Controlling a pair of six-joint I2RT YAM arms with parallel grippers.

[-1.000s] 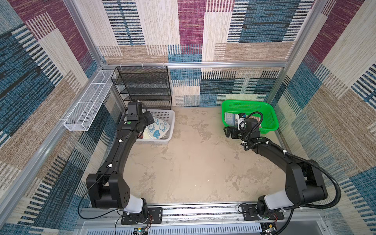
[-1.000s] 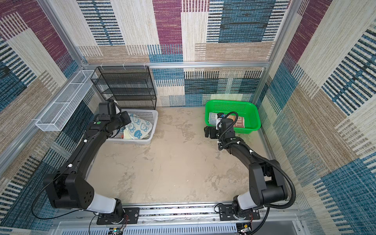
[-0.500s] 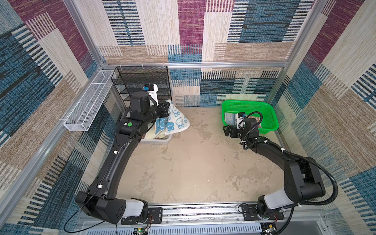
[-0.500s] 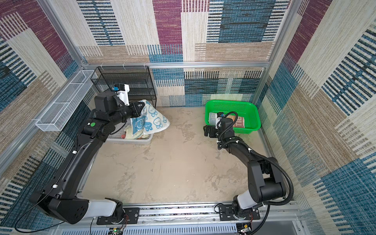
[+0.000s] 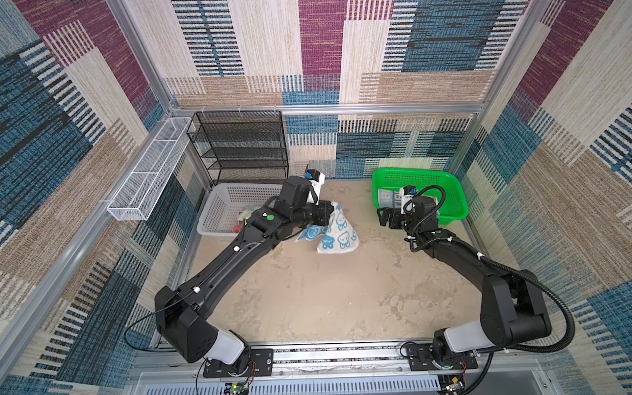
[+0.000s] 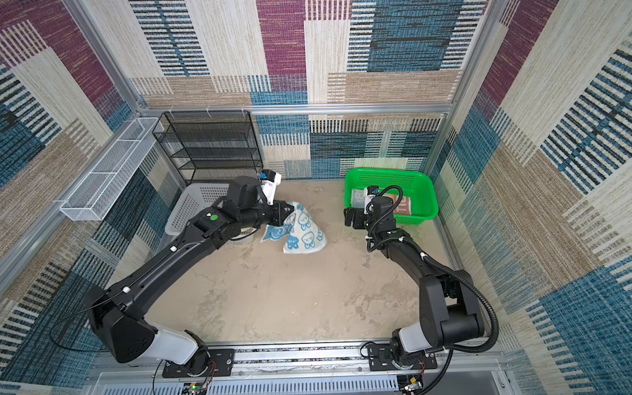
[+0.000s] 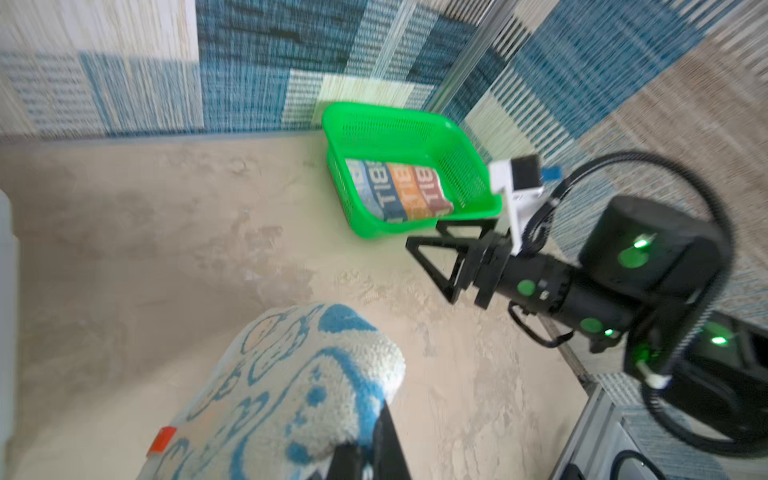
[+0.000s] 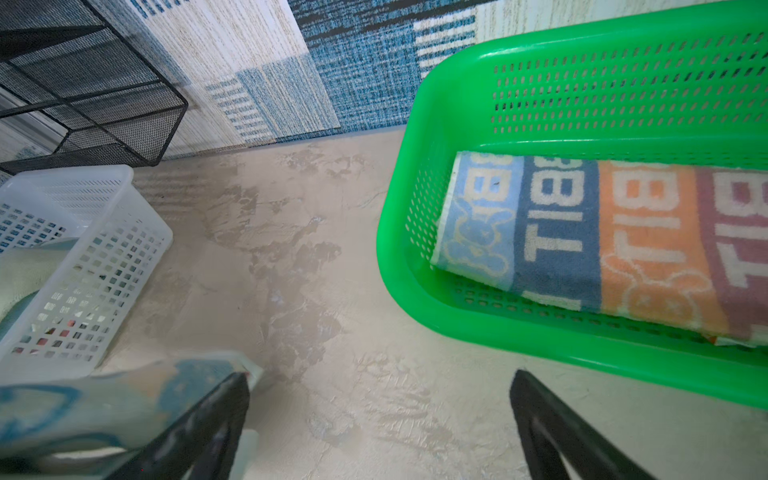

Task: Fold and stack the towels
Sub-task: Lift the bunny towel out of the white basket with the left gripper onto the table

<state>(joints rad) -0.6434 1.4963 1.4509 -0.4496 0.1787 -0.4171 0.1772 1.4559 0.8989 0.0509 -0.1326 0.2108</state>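
My left gripper [image 5: 327, 214] [image 6: 286, 213] [image 7: 380, 419] is shut on a corner of the white towel with blue rabbit faces [image 5: 337, 235] [image 6: 303, 234] [image 7: 291, 382]. The towel hangs bunched just right of the white basket [image 5: 236, 191], its lower end at or near the table. A folded striped towel with white letters [image 6: 404, 206] [image 7: 399, 191] [image 8: 602, 241] lies in the green basket [image 5: 417, 171] [image 8: 582, 37]. My right gripper [image 5: 388, 217] [image 6: 352, 217] [image 8: 378, 378] hovers open in front of the green basket, with nothing between its jaws. More cloth [image 5: 247, 215] lies in the white basket, partly hidden by my left arm.
A black mesh shelf [image 5: 239, 147] stands against the back wall behind the white basket. A white wire tray [image 5: 150, 171] hangs on the left wall. Beige tabletop [image 5: 325, 290] spreads between the arms toward the front rail. Patterned walls enclose three sides.
My left gripper has lifted the rabbit towel out of the white basket and carried it right, toward the middle of the table. The right arm has barely moved.
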